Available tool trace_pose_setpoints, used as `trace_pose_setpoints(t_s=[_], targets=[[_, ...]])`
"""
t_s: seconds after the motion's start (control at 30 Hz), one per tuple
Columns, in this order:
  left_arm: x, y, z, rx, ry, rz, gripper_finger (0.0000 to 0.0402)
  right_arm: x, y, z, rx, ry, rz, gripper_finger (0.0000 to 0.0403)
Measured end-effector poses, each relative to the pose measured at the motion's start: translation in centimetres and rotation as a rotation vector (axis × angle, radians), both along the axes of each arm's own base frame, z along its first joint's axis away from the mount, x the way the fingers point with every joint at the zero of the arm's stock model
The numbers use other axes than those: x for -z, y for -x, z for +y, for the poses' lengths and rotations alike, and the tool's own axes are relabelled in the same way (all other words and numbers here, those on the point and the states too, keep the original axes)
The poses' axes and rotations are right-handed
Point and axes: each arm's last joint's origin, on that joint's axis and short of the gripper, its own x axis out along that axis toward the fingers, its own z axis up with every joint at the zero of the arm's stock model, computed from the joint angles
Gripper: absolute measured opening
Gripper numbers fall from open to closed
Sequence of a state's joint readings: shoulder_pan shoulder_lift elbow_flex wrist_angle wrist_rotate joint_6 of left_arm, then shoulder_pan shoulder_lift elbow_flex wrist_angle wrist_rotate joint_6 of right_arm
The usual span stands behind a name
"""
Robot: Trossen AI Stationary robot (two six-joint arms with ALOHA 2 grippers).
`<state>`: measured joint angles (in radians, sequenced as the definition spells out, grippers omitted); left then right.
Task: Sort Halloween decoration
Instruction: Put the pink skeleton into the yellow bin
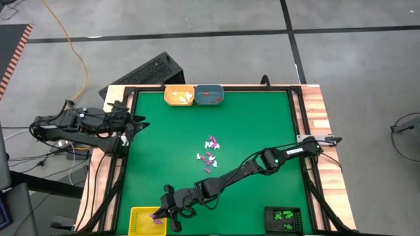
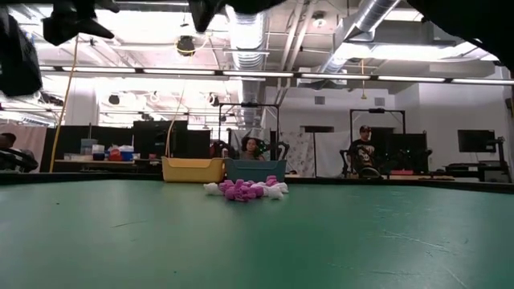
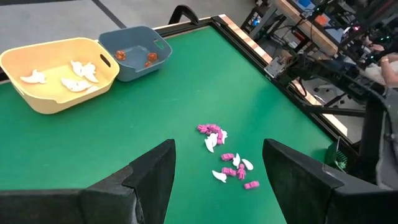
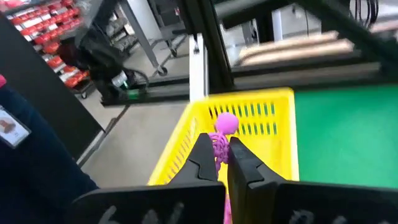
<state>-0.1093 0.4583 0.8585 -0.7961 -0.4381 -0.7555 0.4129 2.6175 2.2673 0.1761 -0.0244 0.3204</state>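
Observation:
My right gripper [image 1: 159, 214] reaches to the table's near left corner and is shut on one purple Halloween decoration [image 4: 221, 138], over the bright yellow tray [image 1: 143, 223]. A loose pile of purple and white decorations [image 1: 210, 155] lies on the green mat at mid-table, seen also in the low view as a pile [image 2: 245, 190]. My left gripper [image 1: 139, 123] waits at the left edge, open, with nothing between its fingers [image 3: 152, 177]. My right gripper pinches the purple decoration's lower body [image 4: 219, 152] between its two fingertips [image 4: 205, 160]. Its round head [image 4: 226, 122] sticks out beyond the tips. The fingers come nearly level, slanting a little down, from the table's right. The decoration is lifted clear above the yellow tray [image 4: 261, 118].
At the far edge stand a pale yellow tray [image 1: 178, 96] with white pieces and a blue tray [image 1: 209, 96] with orange-red pieces. A black tray [image 1: 283, 218] with green pieces sits near right. A raised frame borders the mat. People sit in the room beyond.

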Motion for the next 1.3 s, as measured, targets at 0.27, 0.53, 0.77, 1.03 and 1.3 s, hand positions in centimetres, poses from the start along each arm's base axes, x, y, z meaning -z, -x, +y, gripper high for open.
trace_pose_setpoints(t_s=[0.27, 0.53, 0.77, 1.03, 1.3], targets=[[0.0, 0.0, 0.0, -0.003, 0.009, -0.003, 0.0231, 0.8, 0.4, 0.7, -0.016, 0.019, 0.053, 0.0007], [0.0, 0.0, 0.0, -0.004, 0.015, -0.006, 0.0231, 0.9, 0.3, 0.6, -0.008, 0.012, 0.064, 0.0036], [0.0, 0.0, 0.0, -0.003, 0.018, -0.006, 0.0231, 1.0, 0.3, 0.6, 0.012, 0.006, 0.076, 0.0085], [0.0, 0.0, 0.0, 0.0, 0.021, -0.007, 0.0231, 1.0, 0.3, 0.6, 0.02, 0.007, 0.074, 0.011], [0.0, 0.0, 0.0, -0.001, 0.028, -0.009, 0.0231, -0.3, 0.0, 0.0, 0.037, -0.08, 0.012, 0.0111]])
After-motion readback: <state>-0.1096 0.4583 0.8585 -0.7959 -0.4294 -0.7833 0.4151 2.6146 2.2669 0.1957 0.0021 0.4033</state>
